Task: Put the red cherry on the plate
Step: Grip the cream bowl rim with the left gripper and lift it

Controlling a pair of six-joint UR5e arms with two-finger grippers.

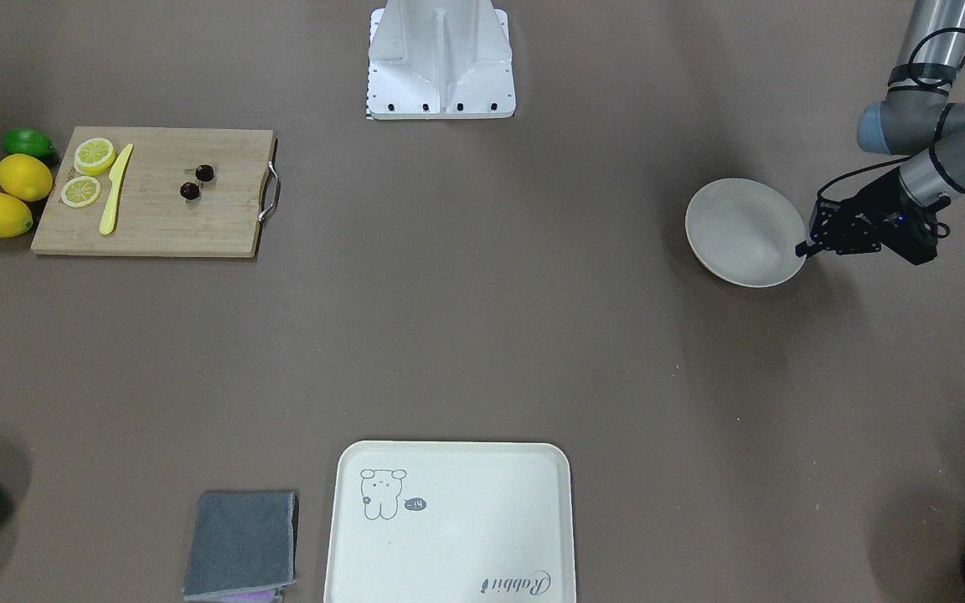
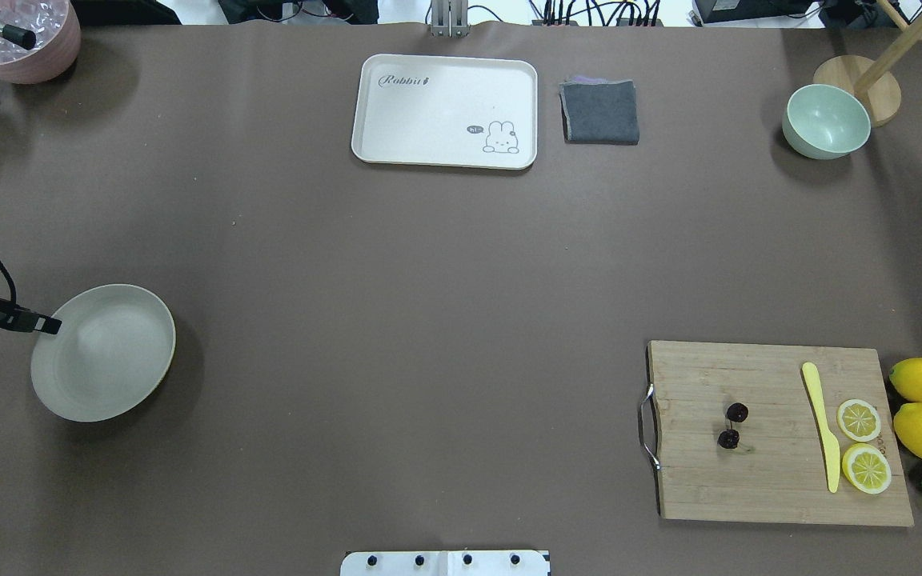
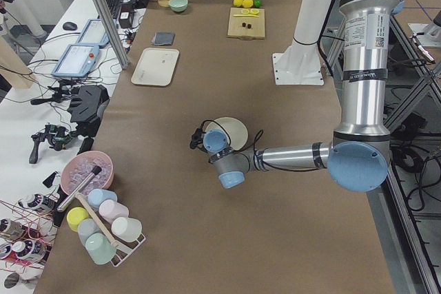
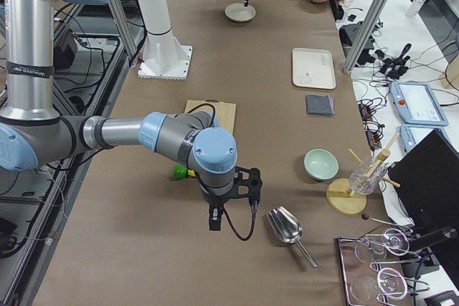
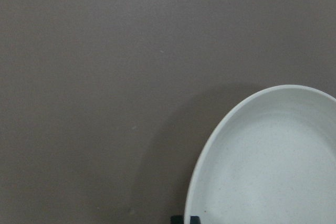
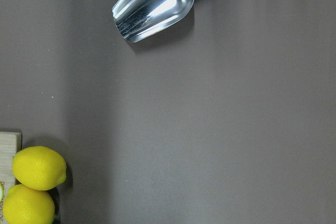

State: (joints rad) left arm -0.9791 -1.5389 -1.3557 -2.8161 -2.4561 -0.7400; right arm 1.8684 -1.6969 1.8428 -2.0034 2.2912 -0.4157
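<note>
The left hand [image 1: 804, 249] is at the table's [image 1: 482, 335] left edge, pinching the rim of the plate [image 1: 734, 230]; in the left wrist view its dark fingertips [image 5: 179, 219] sit on either side of that rim, close together; whether the plate rests flat or is tipped, I cannot tell. The two red cherries lie on the cutting board [image 1: 156, 222] near the table's right edge, toward the robot's side, well apart from the plate; the pair sits in the half of the board nearer its metal handle [image 1: 271, 191]. On the board's other half lie a yellow knife [image 1: 116, 188] and two lemon slices [image 1: 95, 156], just beside each other; off the board's outer end two lemons [image 1: 24, 177] and a lime [image 1: 28, 143] rest on the table. The right hand [image 4: 215, 218] hangs above the table's right end, beyond the lemons and near a metal scoop [image 6: 155, 6]; it shows only in the side view, so I cannot tell whether it is spread or pressed together. Along the table's far edge lie a cream tray [image 1: 466, 536] and a folded grey cloth [image 1: 239, 544] just beside it; a green bowl [image 2: 827, 120] stands toward the far right corner.
</note>
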